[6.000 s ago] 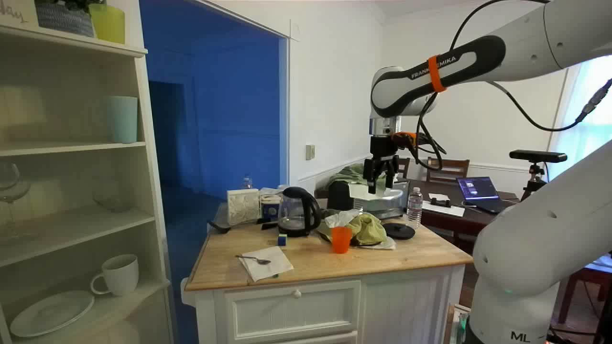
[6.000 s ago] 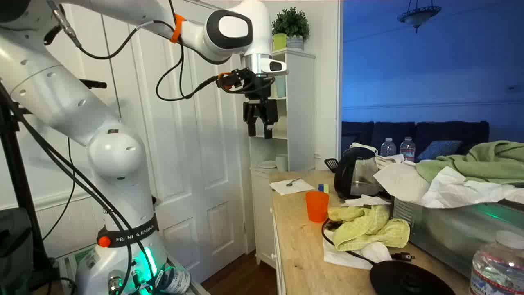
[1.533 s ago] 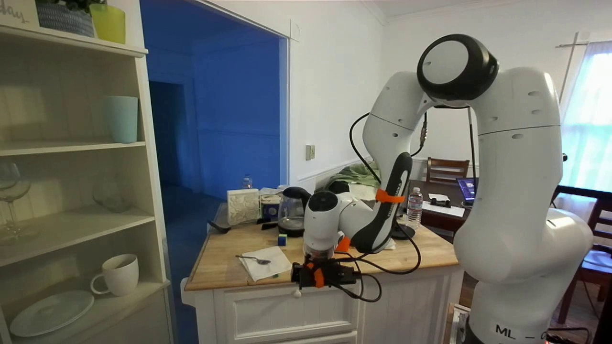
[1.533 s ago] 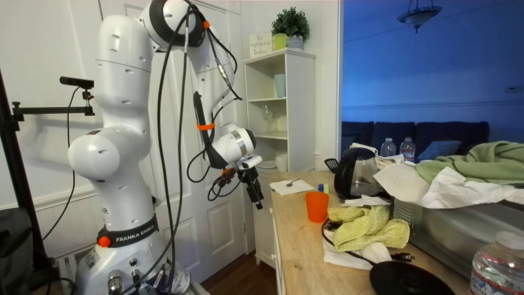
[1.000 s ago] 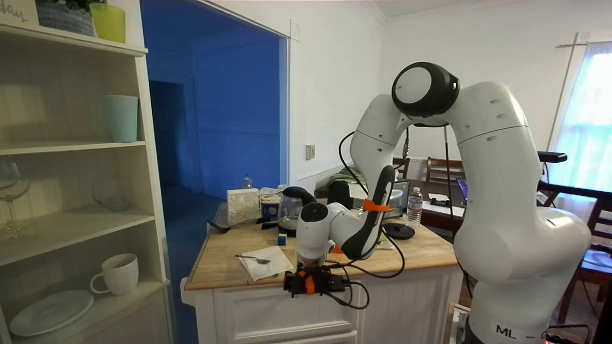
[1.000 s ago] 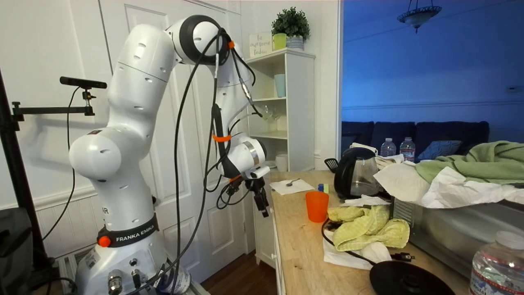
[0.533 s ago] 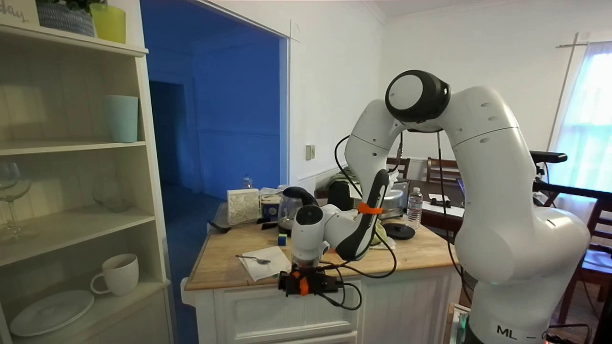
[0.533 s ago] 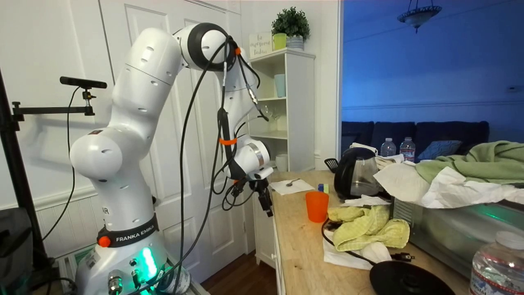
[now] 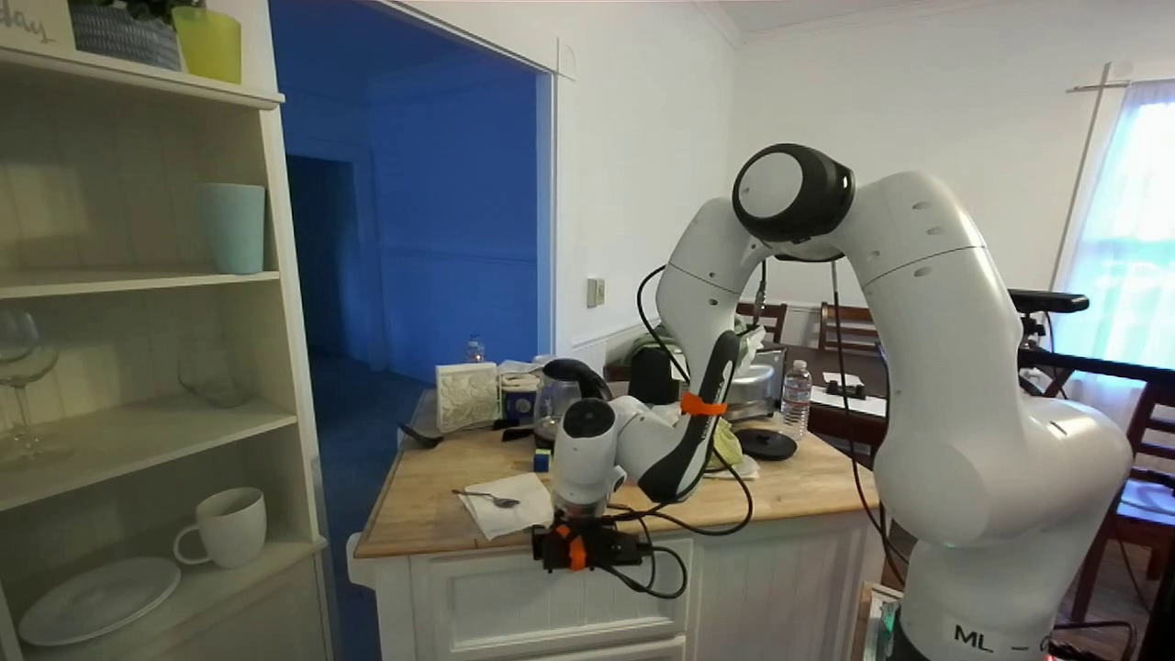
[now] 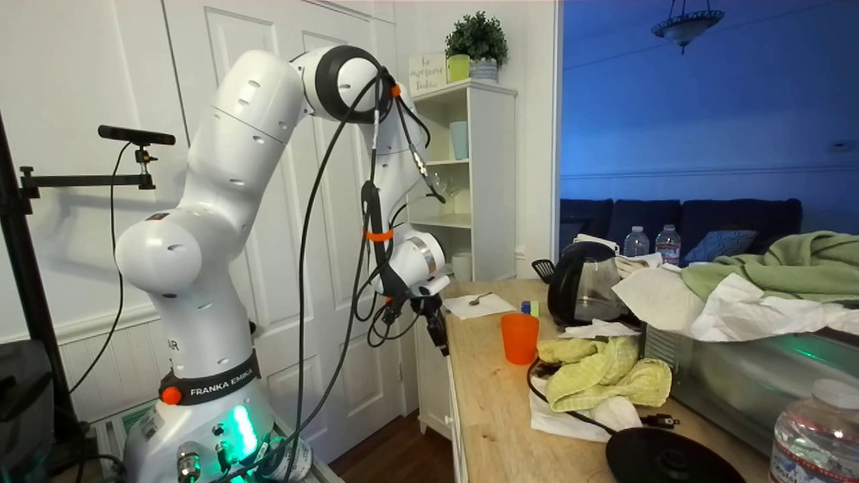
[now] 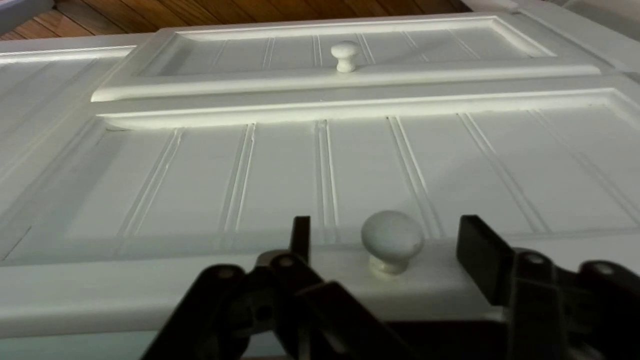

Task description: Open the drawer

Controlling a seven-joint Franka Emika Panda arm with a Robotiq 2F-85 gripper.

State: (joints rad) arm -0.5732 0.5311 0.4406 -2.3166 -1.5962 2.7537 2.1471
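A: How does the drawer (image 11: 285,175) look?

B: Wide, shallow and painted white, with a grooved, recessed panel and a round knob (image 11: 392,237) on its near rim in the wrist view. It looks closed. In an exterior view it sits in the left part of the cabinet (image 9: 789,597), just under the near edge of the wooden surface (image 9: 418,505).

A: And the tool (image 11: 384,245)?

B: Directly in front of it, fingers (image 11: 301,237) standing apart. The wrist view shows the knob between them, with white paint visible to its left and to its right. How deep between them it reaches, I can't tell. In an exterior view the black wrist mount (image 9: 597,548) covers part of the drawer's upper edge.

A: What about containers?

B: An orange cup (image 10: 520,339) stands on the surface in an exterior view, just left of a crumpled yellow-green cloth (image 10: 604,376). A kettle (image 10: 582,288) stands farther off, to the right. I can't make out what either holds.

A: And the shelving unit (image 9: 156,441)?

B: A white mug (image 9: 231,531) stands just beside a plate (image 9: 101,601), low down; a pale blue cup (image 9: 236,229) is higher up. I can't see down into them. On top, a grey pot (image 10: 483,70) holds a leafy plant (image 10: 478,37).
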